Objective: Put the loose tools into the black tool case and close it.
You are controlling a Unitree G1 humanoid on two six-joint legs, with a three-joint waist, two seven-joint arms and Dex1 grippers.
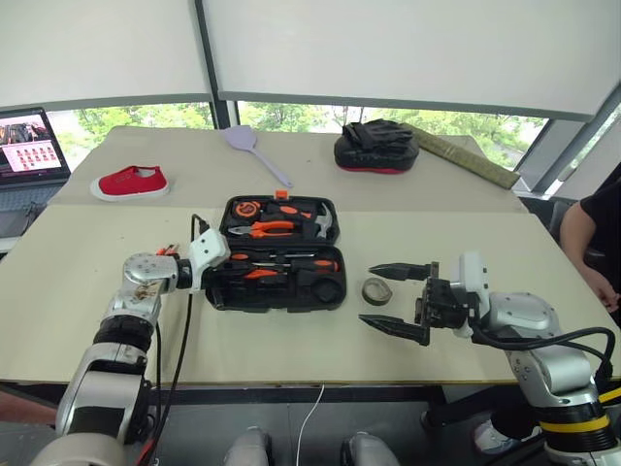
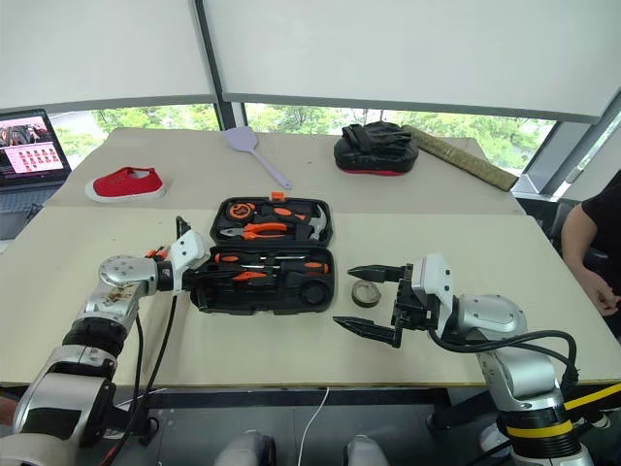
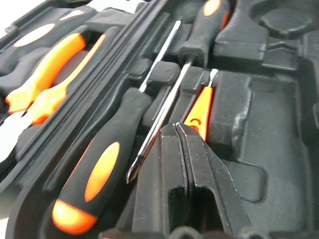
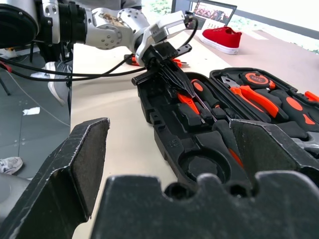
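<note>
The black tool case (image 1: 277, 303) lies open at mid-table, lid half flat on the far side. Two black-and-orange screwdrivers (image 3: 99, 169) (image 3: 207, 25) and the slim orange box cutter (image 3: 199, 112) sit in slots of its near half. My left gripper (image 3: 175, 128) is shut, nothing visible between its fingers. Its tip reaches into the case's left end, just beside the box cutter. The small dark tape roll (image 1: 377, 290) lies on the table right of the case. My right gripper (image 1: 367, 295) is wide open and level, pointing at the case. From above, the roll shows between its fingers.
Pliers (image 1: 267, 229), a tape measure and a hammer fill the lid half. Farther back lie a lilac spatula (image 1: 254, 148), a red shoe (image 1: 130, 182) and a black-and-red mitt (image 1: 375, 148). A laptop (image 1: 29, 146) stands far left. A person (image 1: 592, 233) sits at the right edge.
</note>
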